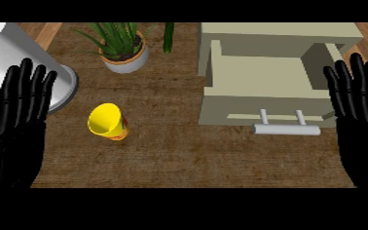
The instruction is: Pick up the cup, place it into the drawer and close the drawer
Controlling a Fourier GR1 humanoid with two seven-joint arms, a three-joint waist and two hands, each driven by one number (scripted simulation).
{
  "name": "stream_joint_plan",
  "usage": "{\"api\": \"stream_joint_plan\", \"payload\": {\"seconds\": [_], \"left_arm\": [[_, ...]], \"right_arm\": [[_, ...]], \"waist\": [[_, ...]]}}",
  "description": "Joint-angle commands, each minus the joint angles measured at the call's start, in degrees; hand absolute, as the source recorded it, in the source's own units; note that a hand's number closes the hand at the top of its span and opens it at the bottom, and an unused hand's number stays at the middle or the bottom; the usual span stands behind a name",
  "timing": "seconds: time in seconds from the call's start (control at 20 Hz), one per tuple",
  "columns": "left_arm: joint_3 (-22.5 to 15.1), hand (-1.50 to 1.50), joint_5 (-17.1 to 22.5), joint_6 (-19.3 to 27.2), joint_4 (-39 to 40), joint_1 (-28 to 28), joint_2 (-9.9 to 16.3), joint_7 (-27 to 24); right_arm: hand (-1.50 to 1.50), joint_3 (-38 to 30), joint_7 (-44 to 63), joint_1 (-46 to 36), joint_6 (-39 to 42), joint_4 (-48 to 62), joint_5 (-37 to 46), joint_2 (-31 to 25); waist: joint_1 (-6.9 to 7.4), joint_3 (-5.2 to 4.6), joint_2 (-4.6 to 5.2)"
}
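Both hands rest with fingers straight, holding nothing: left hand (pixel 25 107) at 9 o'clock, right hand (pixel 348 102) at 3. Head view: cup (pixel 108 122) stands upright at 8 o'clock, well apart from the pulled-out drawer (pixel 262 78) at 2; left hand should curl round its side
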Motion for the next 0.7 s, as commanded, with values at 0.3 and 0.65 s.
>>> {"api": "stream_joint_plan", "payload": {"seconds": [0.3, 0.65], "left_arm": [[5.2, -1.5, 13.8, -2.9, 4.5, 2.7, -1.9, 4.4], [11.2, -1.5, 19.4, -7.2, 14.8, -1.5, 1.0, 0.6]], "right_arm": [[-1.5, 3.5, 4.3, 2.3, 3.7, 1.8, 1.5, -2.1], [-1.5, 1.9, 5.8, -3.4, 4.5, 6.5, 0.7, -1.9]], "waist": [[-0.31, 1.24, 1.55], [-1.0, 1.38, 1.29]]}}
